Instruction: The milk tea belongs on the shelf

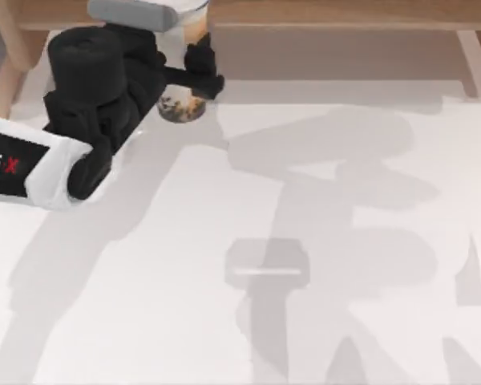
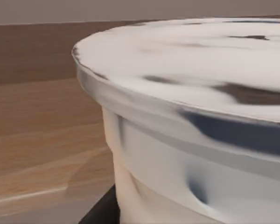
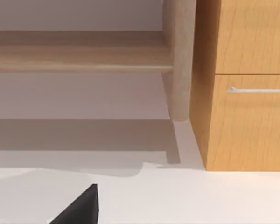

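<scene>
The left gripper (image 1: pixel 194 76) sits at about eleven o'clock in the top view, hard against the front of the shelf (image 1: pixel 337 16). The cup (image 1: pixel 180 103) is pinched between its black fingers (image 1: pixel 202 62): a dark finger crosses the cup's side, and the tan, pearl-speckled end points out toward the table (image 1: pixel 224 241). The left wrist view backs this up, with the cup's pale lid (image 2: pixel 196 70) and dented wall looming right in front of the camera and a wooden board (image 2: pixel 37 140) just behind it.

As a judgement, the pick and the carry are done and the placing is in hand. The cup has reached the shelf's edge but is not yet resting there on its own; whether its base touches a board cannot be told. What is left is to settle it on the board, release the grip and draw the arm back without tipping it.

The right arm is parked off at about four o'clock. Its wrist view looks at the shelf's upright (image 3: pixel 179 60) and a drawer cabinet (image 3: pixel 247 84) beside it; whether its gripper is released or clenched cannot be told.
</scene>
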Action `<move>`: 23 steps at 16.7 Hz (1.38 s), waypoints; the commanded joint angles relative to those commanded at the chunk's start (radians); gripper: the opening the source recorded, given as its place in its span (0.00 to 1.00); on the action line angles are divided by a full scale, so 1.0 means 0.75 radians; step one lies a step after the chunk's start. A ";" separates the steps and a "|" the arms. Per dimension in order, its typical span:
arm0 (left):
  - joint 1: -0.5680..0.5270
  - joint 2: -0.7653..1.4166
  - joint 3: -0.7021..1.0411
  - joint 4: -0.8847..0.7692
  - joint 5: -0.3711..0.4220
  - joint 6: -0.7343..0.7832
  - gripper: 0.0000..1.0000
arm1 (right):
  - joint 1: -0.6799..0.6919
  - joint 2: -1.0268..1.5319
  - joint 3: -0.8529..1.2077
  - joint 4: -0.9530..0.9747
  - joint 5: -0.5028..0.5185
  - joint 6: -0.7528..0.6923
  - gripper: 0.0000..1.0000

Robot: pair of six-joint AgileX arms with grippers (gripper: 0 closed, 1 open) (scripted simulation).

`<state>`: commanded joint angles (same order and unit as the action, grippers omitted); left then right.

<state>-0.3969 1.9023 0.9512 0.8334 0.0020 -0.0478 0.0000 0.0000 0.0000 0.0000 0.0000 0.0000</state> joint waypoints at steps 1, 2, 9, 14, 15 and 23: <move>-0.021 -0.021 0.045 -0.036 -0.062 0.006 0.00 | 0.000 0.000 0.000 0.000 0.000 0.000 1.00; -0.035 -0.041 0.101 -0.073 -0.126 0.012 0.00 | 0.000 0.000 0.000 0.000 0.000 0.000 1.00; -0.041 -0.001 0.478 -0.305 -0.487 0.071 0.00 | 0.000 0.000 0.000 0.000 0.000 0.000 1.00; -0.040 0.006 0.507 -0.323 -0.513 0.079 0.00 | 0.000 0.000 0.000 0.000 0.000 0.000 1.00; -0.040 0.006 0.507 -0.323 -0.513 0.079 0.00 | 0.000 0.000 0.000 0.000 0.000 0.000 1.00; -0.028 0.090 0.570 -0.301 -0.495 0.080 0.00 | 0.000 0.000 0.000 0.000 0.000 0.000 1.00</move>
<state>-0.4177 1.9698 1.3787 0.6079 -0.3691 0.0119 0.0000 0.0000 0.0000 0.0000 0.0000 0.0000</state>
